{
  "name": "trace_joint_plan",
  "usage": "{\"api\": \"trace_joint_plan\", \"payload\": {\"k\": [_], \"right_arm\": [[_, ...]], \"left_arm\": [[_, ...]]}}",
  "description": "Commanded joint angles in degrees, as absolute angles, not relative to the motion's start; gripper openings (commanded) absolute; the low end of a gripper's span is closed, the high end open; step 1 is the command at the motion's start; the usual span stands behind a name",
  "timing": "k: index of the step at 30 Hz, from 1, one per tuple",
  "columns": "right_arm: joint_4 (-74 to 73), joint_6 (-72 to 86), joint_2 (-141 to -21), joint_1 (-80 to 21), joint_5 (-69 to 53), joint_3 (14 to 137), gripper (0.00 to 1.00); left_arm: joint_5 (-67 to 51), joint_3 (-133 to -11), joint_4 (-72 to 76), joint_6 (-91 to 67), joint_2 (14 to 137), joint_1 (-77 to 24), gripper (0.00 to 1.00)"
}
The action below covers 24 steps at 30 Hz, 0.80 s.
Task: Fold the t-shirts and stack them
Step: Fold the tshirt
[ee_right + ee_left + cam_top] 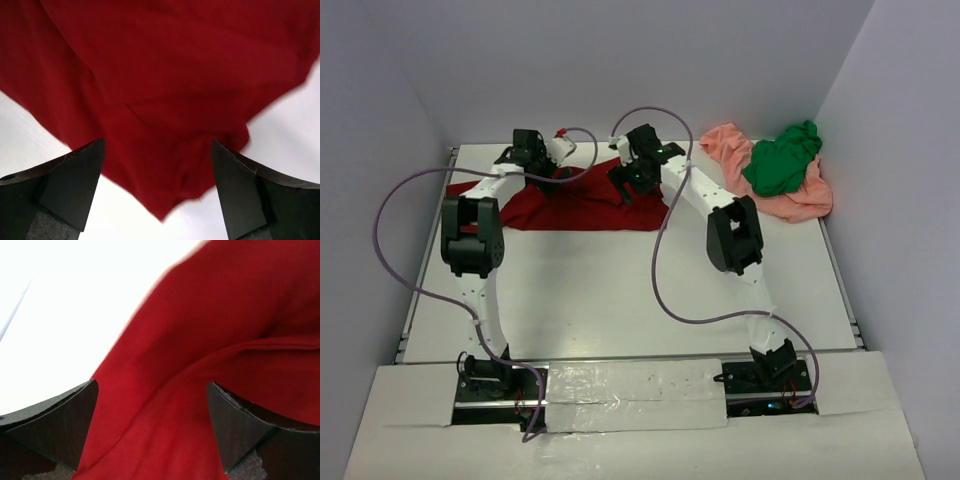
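On the white surface point(620, 300), the left claw point(151, 386) and the right claw point(157, 144) are both standing spread wide over the large dark red cloth t-shirt point(582, 208), which is lying rumpled across the far left to the middle. In the far right corner, the bright green cloth t-shirt point(782, 160) is lying crumpled atop the salmon-pink cloth t-shirt point(800, 200).

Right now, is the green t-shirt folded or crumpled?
Crumpled: the green t-shirt lies bunched in a lumpy heap on the salmon-pink t-shirt, with no straight folded edges.
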<state>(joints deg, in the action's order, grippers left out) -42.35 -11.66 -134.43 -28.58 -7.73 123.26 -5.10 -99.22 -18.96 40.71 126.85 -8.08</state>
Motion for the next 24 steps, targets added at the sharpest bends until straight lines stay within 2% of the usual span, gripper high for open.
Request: {"api": "trace_joint_plan", "payload": {"k": [1, 5, 11, 19, 24], "right_arm": [[-45.17, -12.74, -138.42, -31.81, -7.21, 132.77, 0.92], [-43.16, -12.92, -140.1, -32.87, -6.33, 132.46, 0.93], [-42.8, -12.75, -141.24, -33.57, -3.96, 132.54, 0.93], [-40.78, -10.82, -142.55, -34.37, 1.84, 133.15, 0.88], [-37.8, -8.44, -143.0, -34.37, -1.21, 133.59, 0.85]], "left_arm": [[-4.22, -97.92, -10.04, 30.34, 118.06, -5.46, 0.99], [-0.54, -90.9, -1.7, 26.64, 113.12, -4.83, 0.99], [-0.26, -88.86, -0.62, 23.82, 110.74, -3.96, 0.99], [1.48, -83.94, 3.69, 21.8, 106.18, -3.69, 0.99], [2.55, -81.22, 4.04, 19.69, 103.81, -3.52, 0.99]]}}
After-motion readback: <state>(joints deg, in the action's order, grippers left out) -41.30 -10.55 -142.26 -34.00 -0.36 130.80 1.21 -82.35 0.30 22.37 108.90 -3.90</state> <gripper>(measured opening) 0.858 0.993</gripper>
